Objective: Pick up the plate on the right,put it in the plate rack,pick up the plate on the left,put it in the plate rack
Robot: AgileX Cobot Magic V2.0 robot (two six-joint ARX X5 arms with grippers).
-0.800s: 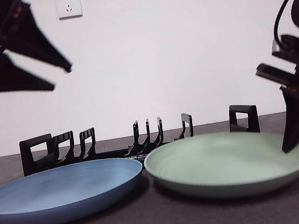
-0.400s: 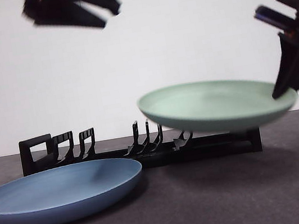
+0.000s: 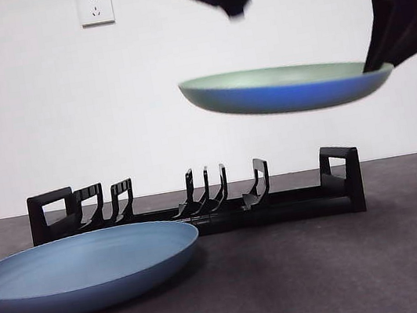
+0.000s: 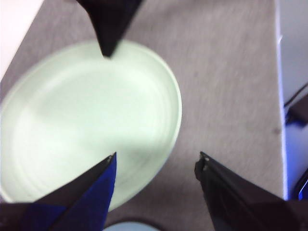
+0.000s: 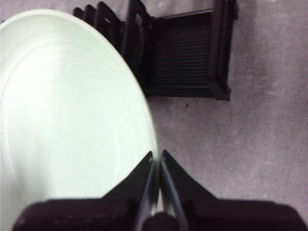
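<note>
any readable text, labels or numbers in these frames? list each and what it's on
White wall socket plate: a small dark mark at its top edge, too small to read.
Pale green round plate, blue round plate, black plastic plate rack: no text visible.
No other readable text in any view.

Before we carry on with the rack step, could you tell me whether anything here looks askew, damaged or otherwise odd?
Nothing stands out. The right pincer grips the green plate by its rim, roughly level above the rack. The blue plate lies flat on the table. The left pincer is open above the green plate.
</note>
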